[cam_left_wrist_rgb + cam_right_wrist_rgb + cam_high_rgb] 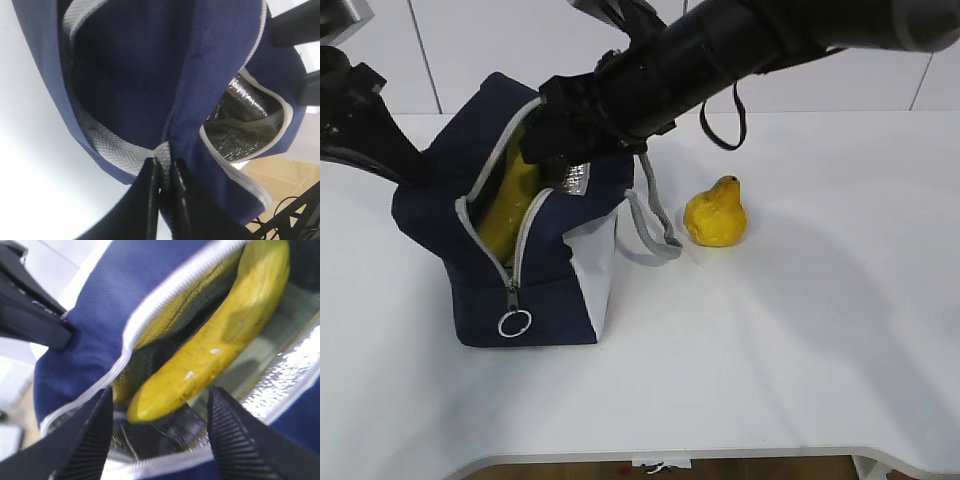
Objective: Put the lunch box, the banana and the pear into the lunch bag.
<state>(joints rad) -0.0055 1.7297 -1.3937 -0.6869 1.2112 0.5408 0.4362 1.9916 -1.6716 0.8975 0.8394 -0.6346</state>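
Bag [535, 290]: sitting on the white tabletop [770, 350] at about 9 o'clock in the exterior view, zipper open, mouth gaping, ring pull [514, 323] hanging at the front.
Banana [220, 340]: lying inside the bag against the foil lining [285, 385], its tip pointing between the right jaws.
Pear [716, 213]: sitting on the tabletop at 3 o'clock of the bag, just beside the grey handle [655, 225].
Lunch box: cannot tell where it is lying.
Left gripper [165, 172]: jaws together, pinching the bag's fabric at its outer left side.
Right gripper [160, 430]: hovering at the bag's mouth, jaws standing apart, gripping nothing, the banana lying free just beyond them.
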